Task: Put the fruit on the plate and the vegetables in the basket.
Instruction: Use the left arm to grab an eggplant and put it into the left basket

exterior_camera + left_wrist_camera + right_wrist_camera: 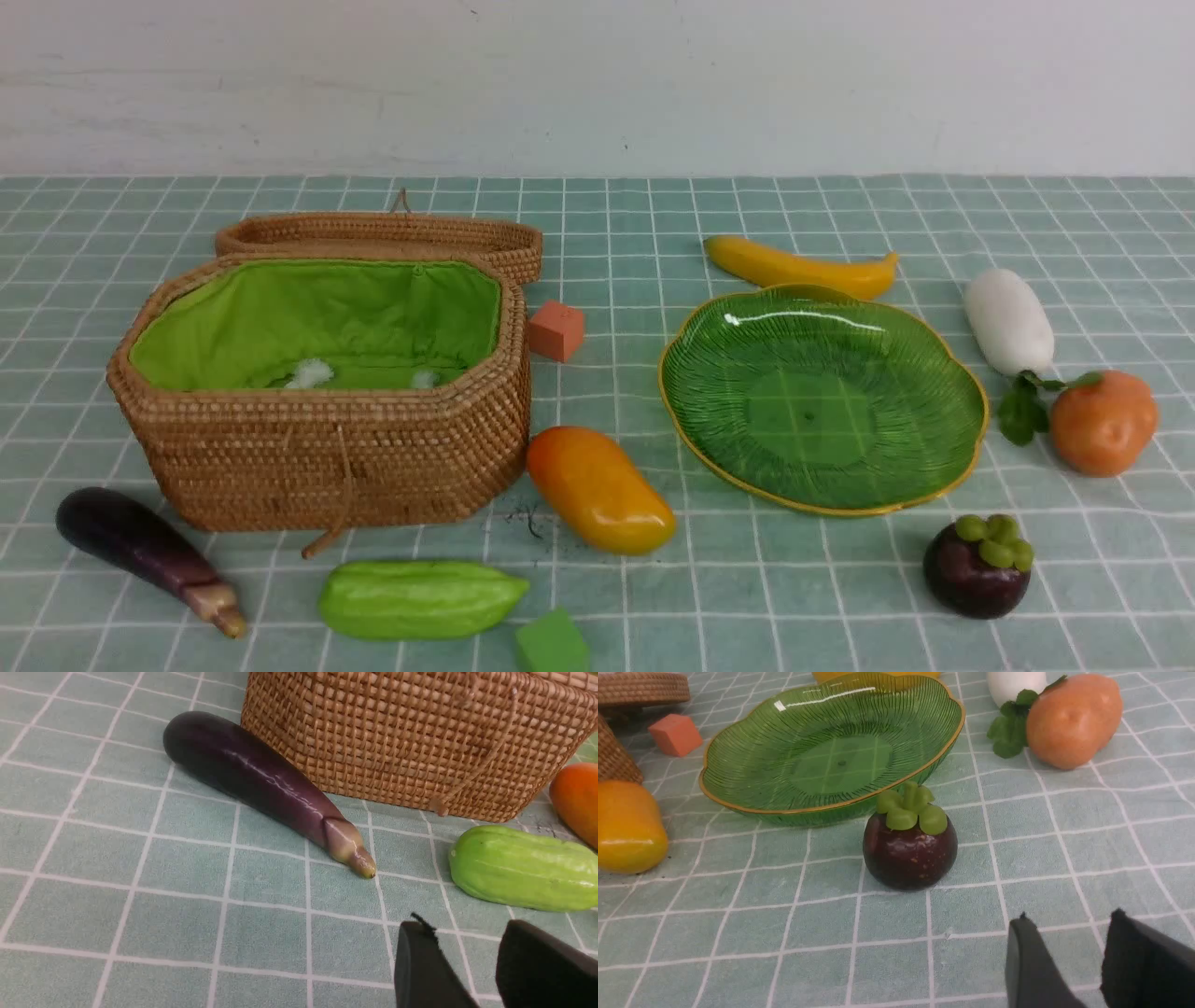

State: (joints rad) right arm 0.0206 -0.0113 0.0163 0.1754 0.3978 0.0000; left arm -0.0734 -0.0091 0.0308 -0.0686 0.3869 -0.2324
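**Both tools empty; the right-side pick lines up cleanest**

Left tool (pixel 467 927): jaws apart, nothing between them, low over the worktop (pixel 140 933). Nearest thing ahead is the bright green ridged pod (pixel 523 872), long axis running across the tool's line of approach. Further out is the dark purple aubergine (pixel 261 779), lying diagonally with its stem end toward the tool and its fat end just beside the wall of the tan woven wicker basket (pixel 397 742). I can't tell whether they touch. The left arm is the nearer one for both.

Right tool (pixel 1069 917): jaws apart, empty. Ahead sits the round dark purple mangosteen with green cap (pixel 909 854), upright, cap up. The wide green glass plate (pixel 808 816) lies beyond it on roughly the same line. In the front view the two are near but apart. My read: short lift, carry forward, no reorienting.

Further out:
- The glossy orange-yellow oval mango (pixel 599 488) lies between basket and plate, so either arm could reach it.
- The long yellow banana (pixel 798 266) lies crosswise behind the plate.
- The white stubby radish (pixel 1008 320) and the orange-brown lumpy round piece with green leaves (pixel 1103 422) sit on the right, well apart from the basket, with the plate between.

The basket lid is folded back and the plate is bare. Nothing is sorted yet.
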